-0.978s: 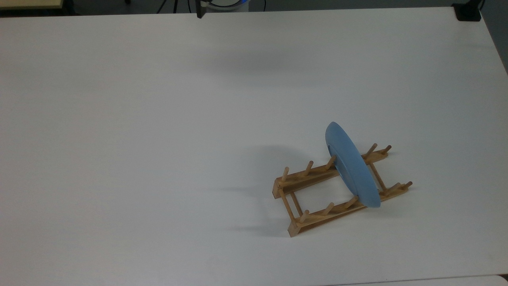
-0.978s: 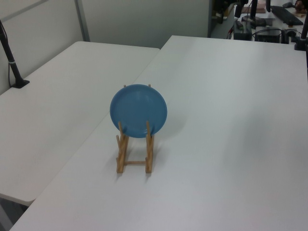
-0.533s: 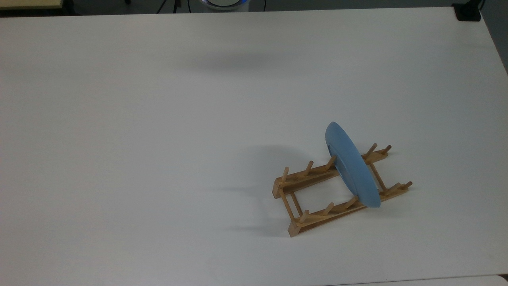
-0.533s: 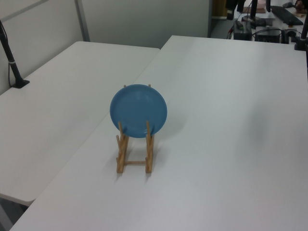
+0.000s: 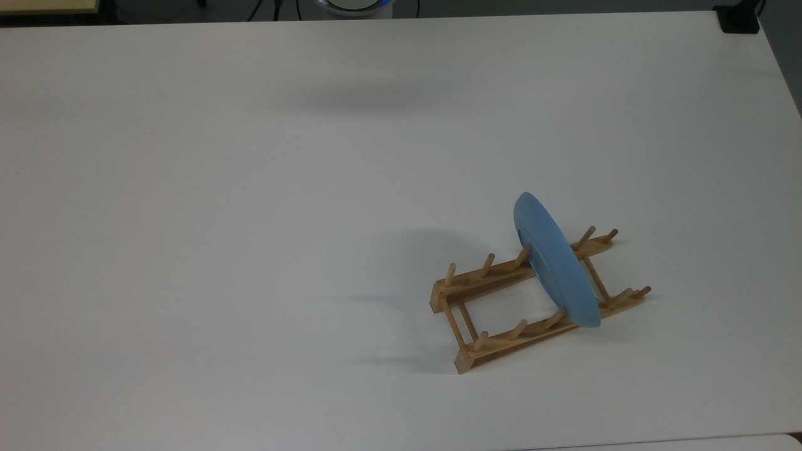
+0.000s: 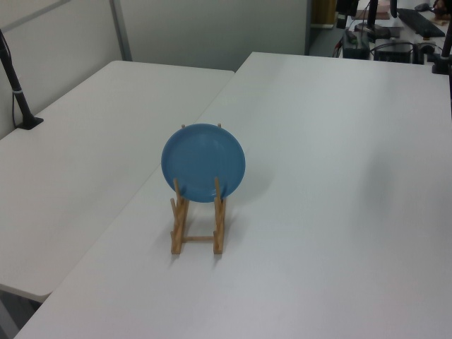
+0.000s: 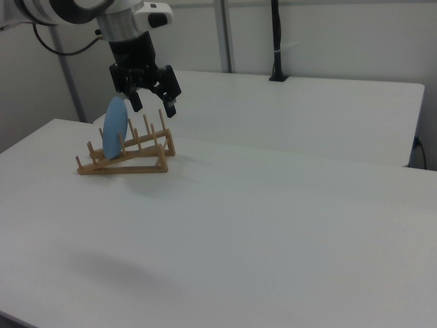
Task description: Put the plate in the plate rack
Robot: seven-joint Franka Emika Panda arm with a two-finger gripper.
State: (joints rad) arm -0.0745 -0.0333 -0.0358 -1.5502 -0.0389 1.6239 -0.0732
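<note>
1. One plate (image 5: 554, 266) is standing on edge in the plate rack (image 5: 501, 300), and I am seeing it lean slightly between the pegs, toward the rack's end at the top view's right.
2. I am looking at the plate (image 6: 203, 162) face-on in the left view, where it is sitting across both rails of the plate rack (image 6: 198, 229) with two pegs showing in front of its lower edge.
3. I am watching the gripper (image 7: 151, 104) in the right view; it is hanging in the air above the table, its two fingers spread apart and holding nothing.
4. I am seeing the plate (image 7: 115, 129) as a thin blue edge in the right view, slotted among the pegs of the plate rack (image 7: 130, 156), with the gripper drawn just to the right view's right of the plate's top.
5. I am noting the rack sitting on the white table (image 5: 250, 188), toward the top view's lower right.
</note>
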